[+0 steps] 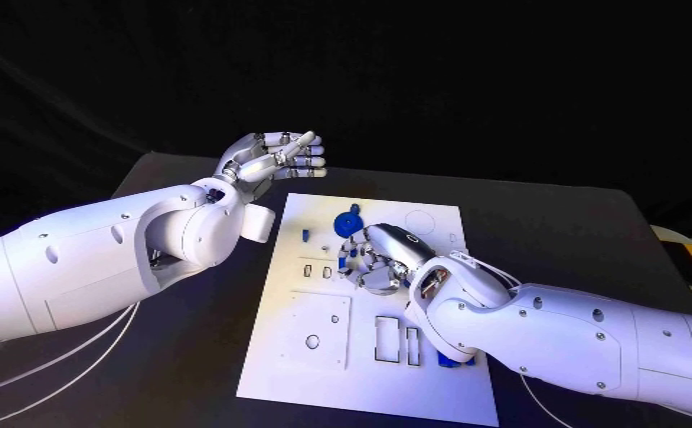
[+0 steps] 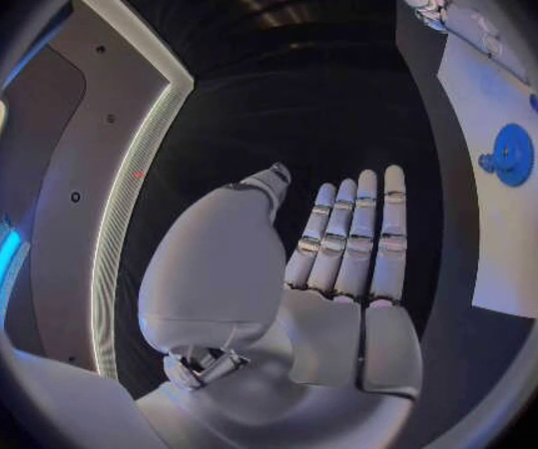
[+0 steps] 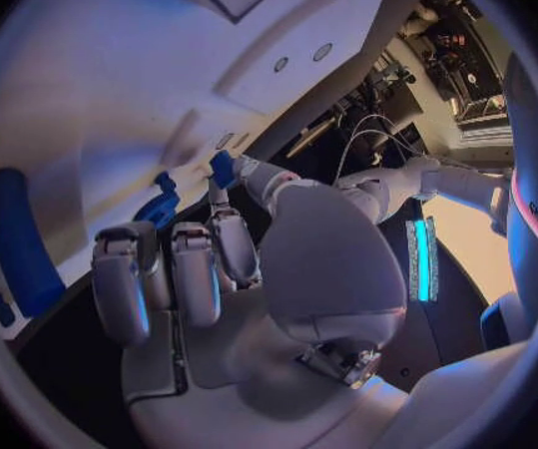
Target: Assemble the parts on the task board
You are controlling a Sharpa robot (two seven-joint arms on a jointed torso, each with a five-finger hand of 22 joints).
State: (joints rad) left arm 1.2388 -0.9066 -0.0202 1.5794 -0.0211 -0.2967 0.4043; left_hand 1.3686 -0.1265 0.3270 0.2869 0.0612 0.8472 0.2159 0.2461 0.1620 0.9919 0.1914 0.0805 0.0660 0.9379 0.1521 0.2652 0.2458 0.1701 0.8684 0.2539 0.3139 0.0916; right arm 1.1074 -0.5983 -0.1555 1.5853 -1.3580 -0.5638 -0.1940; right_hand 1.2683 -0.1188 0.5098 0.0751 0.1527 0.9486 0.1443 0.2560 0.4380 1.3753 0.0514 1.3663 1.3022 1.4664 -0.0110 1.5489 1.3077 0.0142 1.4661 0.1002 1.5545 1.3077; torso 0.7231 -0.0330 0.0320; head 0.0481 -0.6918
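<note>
The left hand hovers spread (holding nothing) at 11 o'clock of the task board; the right hand pinches a small blue part over it.

A robotics lab: black-draped table, white task board, equipment racks behind

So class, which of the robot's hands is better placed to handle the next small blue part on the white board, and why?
Probably the right hand: its fingers rest over the white task board, beside the small blue parts. The left hand hovers open, off the board.
</note>
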